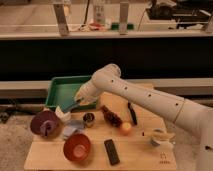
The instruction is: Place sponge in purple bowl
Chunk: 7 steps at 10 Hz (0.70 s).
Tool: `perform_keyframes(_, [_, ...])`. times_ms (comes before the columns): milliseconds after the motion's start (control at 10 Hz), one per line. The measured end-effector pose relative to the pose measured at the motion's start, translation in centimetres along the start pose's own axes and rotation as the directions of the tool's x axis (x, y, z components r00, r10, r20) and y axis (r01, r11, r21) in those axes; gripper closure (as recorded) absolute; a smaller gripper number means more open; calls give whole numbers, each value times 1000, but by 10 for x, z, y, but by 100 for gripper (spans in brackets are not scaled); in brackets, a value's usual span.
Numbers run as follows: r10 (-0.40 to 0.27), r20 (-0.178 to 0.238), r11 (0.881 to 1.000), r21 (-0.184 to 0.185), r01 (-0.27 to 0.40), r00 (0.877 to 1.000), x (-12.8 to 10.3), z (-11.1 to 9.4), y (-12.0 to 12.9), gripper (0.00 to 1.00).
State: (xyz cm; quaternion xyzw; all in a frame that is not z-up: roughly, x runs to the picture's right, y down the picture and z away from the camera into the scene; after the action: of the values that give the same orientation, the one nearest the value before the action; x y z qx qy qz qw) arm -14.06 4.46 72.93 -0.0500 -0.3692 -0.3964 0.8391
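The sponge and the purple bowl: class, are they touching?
Apart. In the camera view the sponge hangs from the shut tool, up and right of the purple bowl, with the white cup showing between.

The white arm point(150, 97) is stretched from the right toward the left; its end effector point(64, 108) is angled down-left, fingers closed.

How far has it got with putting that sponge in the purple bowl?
The pick-up looks done: the claw is shut on the teal sponge, lifted above the table's left side near the green tray. It hangs just right of the purple bowl. Left to do: move over the bowl and let go.
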Motion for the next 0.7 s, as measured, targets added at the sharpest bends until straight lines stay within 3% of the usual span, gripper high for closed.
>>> perform_keyframes(200, [-82, 27, 996, 36, 81, 996, -25, 8, -27, 100])
perform_keyframes(500, [-169, 47, 984, 57, 166, 984, -49, 16, -45, 100])
perform_keyframes(700, [-234, 65, 971, 70, 229, 970, -69, 25, -60, 100])
